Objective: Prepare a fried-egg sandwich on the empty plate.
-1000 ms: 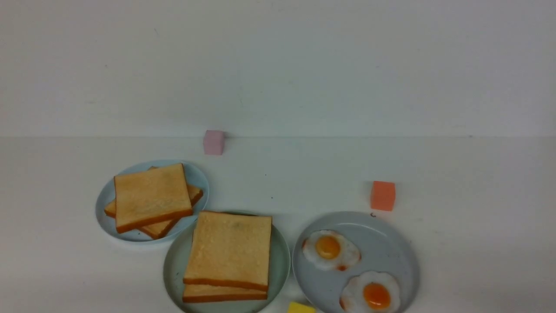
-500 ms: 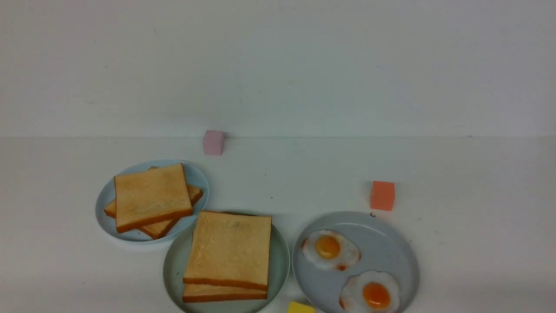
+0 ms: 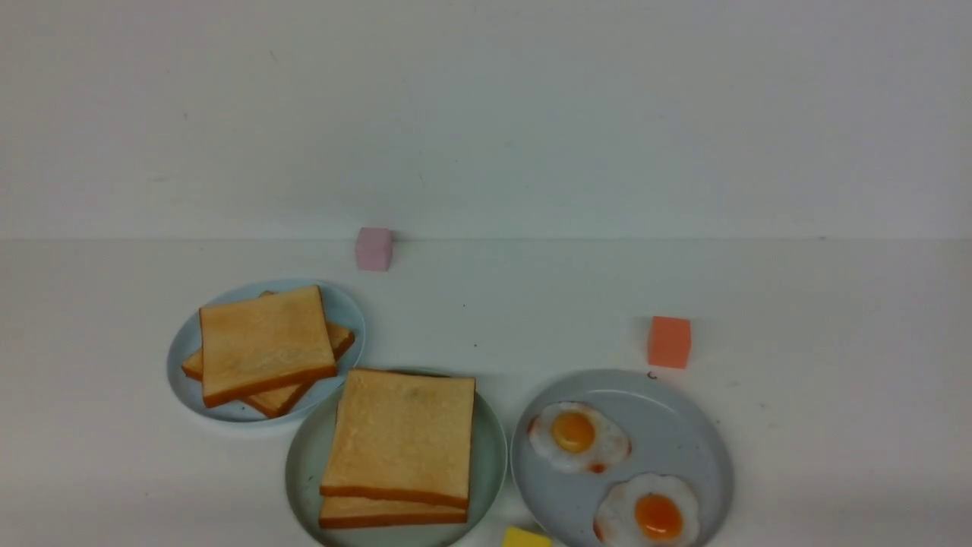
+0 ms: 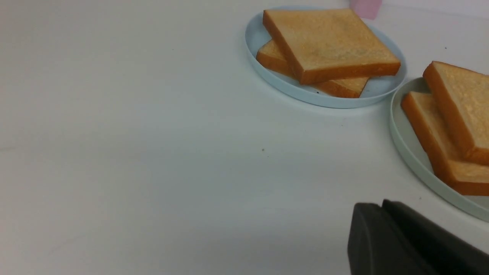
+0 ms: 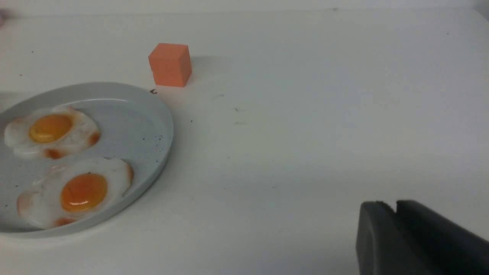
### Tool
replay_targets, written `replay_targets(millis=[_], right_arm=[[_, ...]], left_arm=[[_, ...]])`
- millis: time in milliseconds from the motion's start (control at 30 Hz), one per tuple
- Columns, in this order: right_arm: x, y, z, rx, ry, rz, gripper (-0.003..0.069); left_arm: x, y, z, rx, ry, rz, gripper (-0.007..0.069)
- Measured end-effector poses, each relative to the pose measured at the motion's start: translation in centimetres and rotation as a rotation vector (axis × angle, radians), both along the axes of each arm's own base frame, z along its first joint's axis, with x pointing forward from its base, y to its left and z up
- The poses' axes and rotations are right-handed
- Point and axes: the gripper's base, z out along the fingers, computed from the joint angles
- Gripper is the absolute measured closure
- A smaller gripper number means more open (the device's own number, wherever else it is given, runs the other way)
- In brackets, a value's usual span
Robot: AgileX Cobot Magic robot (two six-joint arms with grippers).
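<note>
Inspection of the bench: the fried-egg sandwich (image 3: pixel 399 444) sits on the mint-green plate (image 3: pixel 302 463) at the near centre. It shows as two toast slices stacked slightly askew, the upper one overhanging the lower towards the far side. No egg is visible between the slices from any view, so I cannot confirm the filling. Two fried eggs (image 3: pixel 577 437) lie on the grey-blue plate (image 3: pixel 683 425) just beside it on the right, and two loose slices (image 3: pixel 262 342) rest on the sky-blue plate (image 3: pixel 182 365) on the left. The left gripper (image 4: pixel 382 204) hangs low over bare bench near the mint plate, and the right gripper (image 5: pixel 393 206) sits likewise beyond the egg plate. On both, the fingers are drawn close together with no gap I can make out, and they hold nothing. Handling assessment: the slices look light, thick and somewhat spongy, with firmer crust edges and a matt surface unlikely to slip. The stack is loose, so a sideways nudge would likely slide the top slice off. The best hold appears to be across opposite crust edges of a single slice. The eggs look thin, floppy and glossy, and are best pinched at the white's rim.
</note>
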Motion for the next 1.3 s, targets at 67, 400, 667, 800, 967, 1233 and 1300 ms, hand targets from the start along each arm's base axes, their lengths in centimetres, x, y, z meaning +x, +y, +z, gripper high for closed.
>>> replay_targets(millis=[67,400,667,800,967,1233,1300], right_arm=[[0.00,0.00,0.00,0.000,0.000,0.000,0.0565],[0.00,0.00,-0.02,0.000,0.001,0.000,0.0560],[0.00,0.00,-0.02,0.000,0.001,0.000,0.0553],[0.00,0.00,-0.02,0.000,0.001,0.000,0.0548],[0.00,0.00,-0.02,0.000,0.001,0.000,0.0543],[0.00,0.00,-0.02,0.000,0.001,0.000,0.0531],[0.00,0.00,-0.02,0.000,0.001,0.000,0.0527]], left_arm=[[0.00,0.00,0.00,0.000,0.000,0.000,0.0585],[0.00,0.00,0.00,0.000,0.000,0.000,0.0578],[0.00,0.00,0.00,0.000,0.000,0.000,0.0576],[0.00,0.00,0.00,0.000,0.000,0.000,0.0575],[0.00,0.00,0.00,0.000,0.000,0.000,0.0575],[0.00,0.00,0.00,0.000,0.000,0.000,0.0568],[0.00,0.00,0.00,0.000,0.000,0.000,0.0566]])
